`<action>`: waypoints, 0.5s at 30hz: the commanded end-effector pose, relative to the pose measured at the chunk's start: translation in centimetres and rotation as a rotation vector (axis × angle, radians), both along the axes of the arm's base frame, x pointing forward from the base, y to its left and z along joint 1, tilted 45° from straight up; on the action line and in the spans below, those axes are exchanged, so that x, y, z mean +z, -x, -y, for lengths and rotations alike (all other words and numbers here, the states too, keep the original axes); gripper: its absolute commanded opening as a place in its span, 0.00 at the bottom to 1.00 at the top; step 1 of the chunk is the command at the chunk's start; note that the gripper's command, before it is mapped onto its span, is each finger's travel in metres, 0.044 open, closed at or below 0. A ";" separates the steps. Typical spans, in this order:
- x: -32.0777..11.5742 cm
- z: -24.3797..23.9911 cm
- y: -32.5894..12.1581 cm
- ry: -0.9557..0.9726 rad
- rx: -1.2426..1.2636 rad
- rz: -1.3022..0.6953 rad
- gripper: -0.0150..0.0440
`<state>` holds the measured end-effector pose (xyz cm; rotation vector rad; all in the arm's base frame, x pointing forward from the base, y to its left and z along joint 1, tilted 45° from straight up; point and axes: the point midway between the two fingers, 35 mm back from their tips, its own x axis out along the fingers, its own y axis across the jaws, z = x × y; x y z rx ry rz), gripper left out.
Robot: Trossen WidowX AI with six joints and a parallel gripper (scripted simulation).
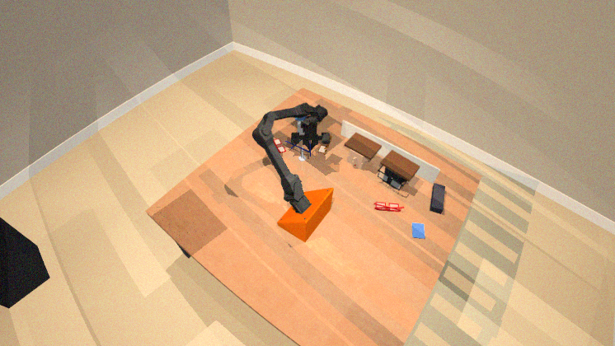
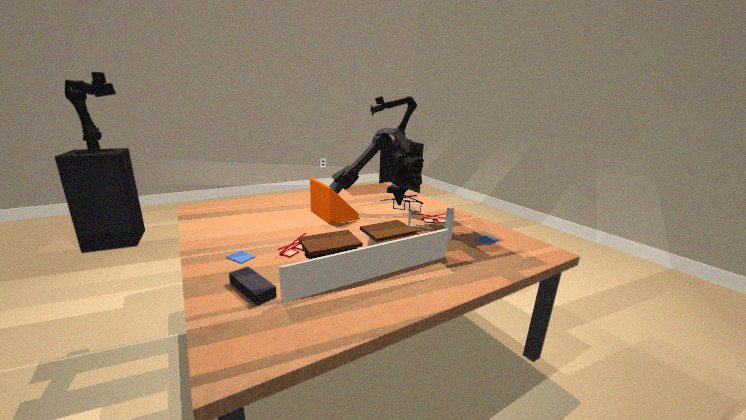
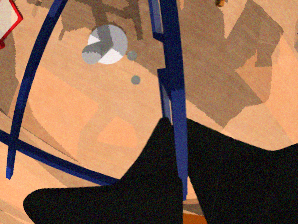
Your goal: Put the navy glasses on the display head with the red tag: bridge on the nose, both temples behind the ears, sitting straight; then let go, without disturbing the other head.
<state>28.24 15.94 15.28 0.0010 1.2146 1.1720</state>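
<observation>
My gripper (image 1: 309,150) (image 2: 399,202) (image 3: 170,124) is shut on the front frame of the navy glasses (image 3: 178,112), holding them in the air. In the wrist view the frame stands edge-on between the fingers, and the thin temples reach left. Below them is a white round base (image 3: 116,54) (image 1: 302,158) with a thin post. A pale form (image 1: 355,162) with a small red mark is partly hidden under one brown board; whether it is the red-tagged head is unclear. Dark frames and grey shapes (image 1: 395,182) are under the other board. No glasses-to-head contact shows.
Brown boards (image 1: 363,146) (image 1: 399,165) (image 2: 329,242) (image 2: 388,230) overhang beside a long white panel (image 2: 365,266). Red glasses (image 1: 387,207) (image 2: 433,219), a dark case (image 1: 438,198) (image 2: 252,285) and blue cloths (image 1: 418,231) (image 2: 240,256) (image 2: 487,240) lie around. An orange wedge (image 1: 319,214) (image 2: 327,206) carries my arm.
</observation>
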 end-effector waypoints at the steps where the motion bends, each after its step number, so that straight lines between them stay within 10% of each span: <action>1: -1.5 -1.4 0.5 -0.001 0.002 -0.015 0.25; 15: -3.4 -3.3 1.1 -0.005 0.002 -0.016 0.25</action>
